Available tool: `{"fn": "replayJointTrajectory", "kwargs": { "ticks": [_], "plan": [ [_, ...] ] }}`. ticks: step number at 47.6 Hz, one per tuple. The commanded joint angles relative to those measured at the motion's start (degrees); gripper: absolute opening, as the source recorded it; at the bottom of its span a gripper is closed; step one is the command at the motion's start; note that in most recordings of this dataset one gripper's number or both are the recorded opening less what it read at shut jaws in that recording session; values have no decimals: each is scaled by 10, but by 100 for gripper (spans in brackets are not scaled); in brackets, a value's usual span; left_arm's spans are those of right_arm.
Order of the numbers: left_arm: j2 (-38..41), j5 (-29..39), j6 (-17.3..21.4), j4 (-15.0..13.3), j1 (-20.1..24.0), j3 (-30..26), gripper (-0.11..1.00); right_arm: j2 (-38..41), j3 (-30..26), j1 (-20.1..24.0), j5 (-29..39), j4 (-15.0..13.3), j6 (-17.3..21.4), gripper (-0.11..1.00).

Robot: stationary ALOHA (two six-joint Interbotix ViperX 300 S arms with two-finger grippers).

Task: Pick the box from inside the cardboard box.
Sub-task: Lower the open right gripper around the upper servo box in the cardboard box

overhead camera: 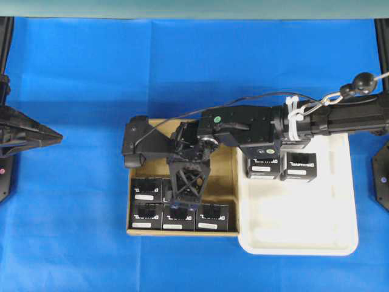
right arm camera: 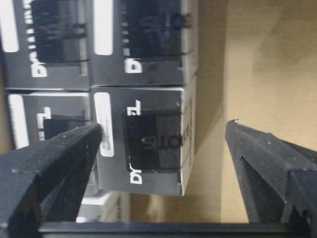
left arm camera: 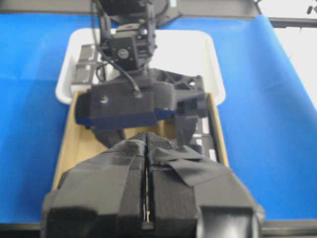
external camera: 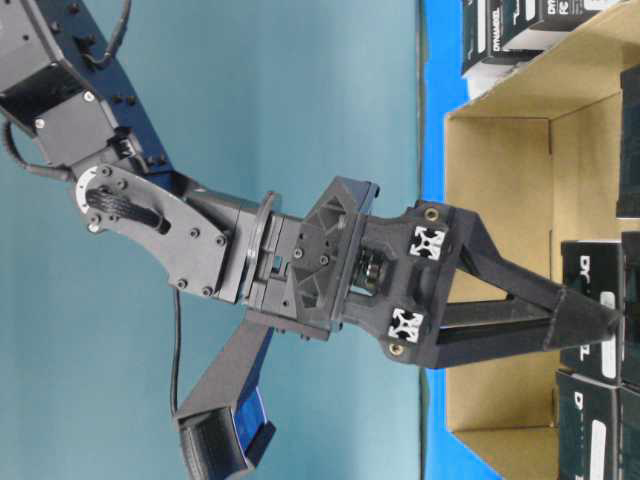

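Right gripper [right arm camera: 158, 148] spread wide, nothing between the fingers yet; in the right wrist view one finger [right arm camera: 54, 163] overlaps the label side of the target box [right arm camera: 143, 146] and the other stands over bare tan floor on its open side. Whether the tips already touch the box: cannot tell. In the overhead view the gripper [overhead camera: 182, 210] points down into the cardboard box [overhead camera: 226, 176], over the second row, where the box [overhead camera: 179, 217] sits at the right end with an identical black box on its left and open floor on its right; more stand in the near row. The right arm reaches across from the right, over a white tray [overhead camera: 304, 225] that adjoins the cardboard box and carries four more black boxes at its far left corner. Left gripper [left arm camera: 147, 198] pressed together, parked well apart at the left edge of the blue cloth. Judgement: step in hand is the approach and alignment for the grasp, pick not yet done. Next move calls for lowering so the fingers straddle the one box only, without catching its neighbours, then closing and lifting straight up.
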Motion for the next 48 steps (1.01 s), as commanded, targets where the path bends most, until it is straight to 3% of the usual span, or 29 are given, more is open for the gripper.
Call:
{"fn": "replayJointTrajectory", "kwargs": {
  "ticks": [1, 21, 48],
  "plan": [
    [4, -3, 1, 1, -1, -16, -4, 4, 5, -16, -8, -4, -5, 100],
    [3, -4, 1, 1, 1, -18, -4, 2, 18, -47, -7, -4, -47, 100],
    [-5, -6, -1, 1, 0, -18, -4, -10, -3, -25, 4, 11, -50, 100]
  ]
}}
